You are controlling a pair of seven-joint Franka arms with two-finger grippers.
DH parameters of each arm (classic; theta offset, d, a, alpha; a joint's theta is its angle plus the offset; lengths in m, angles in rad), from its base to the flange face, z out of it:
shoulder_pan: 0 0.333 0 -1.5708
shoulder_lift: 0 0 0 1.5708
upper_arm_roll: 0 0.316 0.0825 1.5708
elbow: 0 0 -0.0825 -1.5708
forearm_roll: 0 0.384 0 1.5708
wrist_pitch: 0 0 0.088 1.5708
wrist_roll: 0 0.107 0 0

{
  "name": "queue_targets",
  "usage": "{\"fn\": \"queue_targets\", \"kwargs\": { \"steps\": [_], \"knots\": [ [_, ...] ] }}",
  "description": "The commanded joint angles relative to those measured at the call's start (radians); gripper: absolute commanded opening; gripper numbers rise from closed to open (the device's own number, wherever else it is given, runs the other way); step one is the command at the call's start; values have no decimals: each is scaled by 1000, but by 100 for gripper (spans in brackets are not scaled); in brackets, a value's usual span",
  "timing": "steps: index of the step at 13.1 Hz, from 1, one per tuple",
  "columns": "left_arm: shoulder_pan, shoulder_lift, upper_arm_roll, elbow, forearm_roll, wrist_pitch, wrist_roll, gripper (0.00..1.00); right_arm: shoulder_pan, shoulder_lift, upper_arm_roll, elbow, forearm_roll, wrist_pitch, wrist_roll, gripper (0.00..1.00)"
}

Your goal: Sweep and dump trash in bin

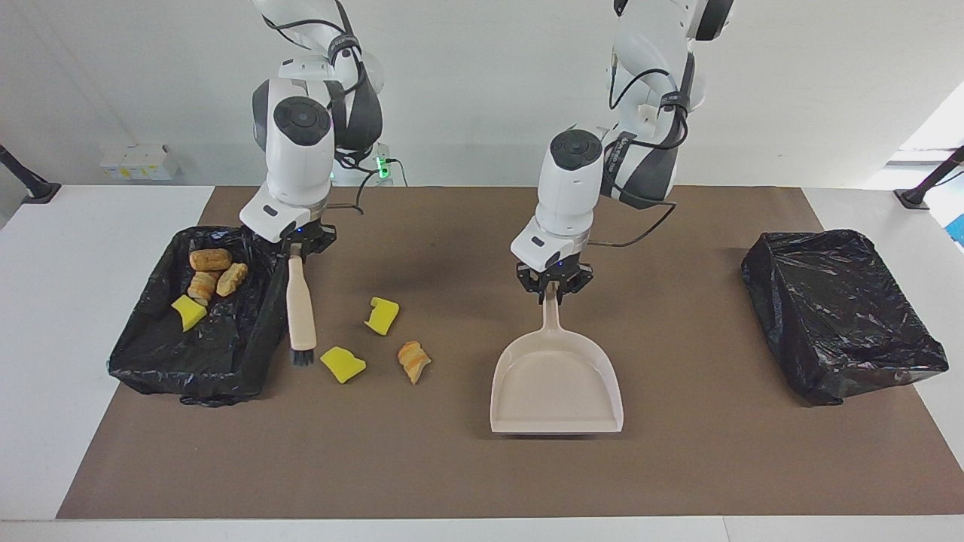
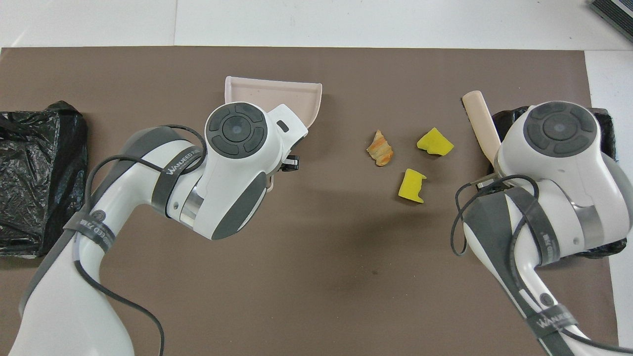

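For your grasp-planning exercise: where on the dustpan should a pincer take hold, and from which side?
Grip the dustpan by its narrow handle, which points toward the robots, coming from above. The wide, shallow pan offers nothing to pinch. The left pincer holds it so.

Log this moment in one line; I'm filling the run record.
right gripper: holds brush beside bin | left gripper: holds dustpan | floor scraps: three

left end effector (image 1: pixel 553 288) up, fingers clamped | right end effector (image 1: pixel 295 246) up, fingers clamped
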Motion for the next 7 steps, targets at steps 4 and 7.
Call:
{"fn": "queue_targets", "kwargs": {
  "steps": [4,7],
  "knots": [
    [109,-104,0,-15,-79,-180,443,0,-7,126,14,78,-21,-17,-3,0],
    [161,-111,-3,-24,-102,-234,714,0,51,195,20,66,31,-25,184,0]
  ]
}}
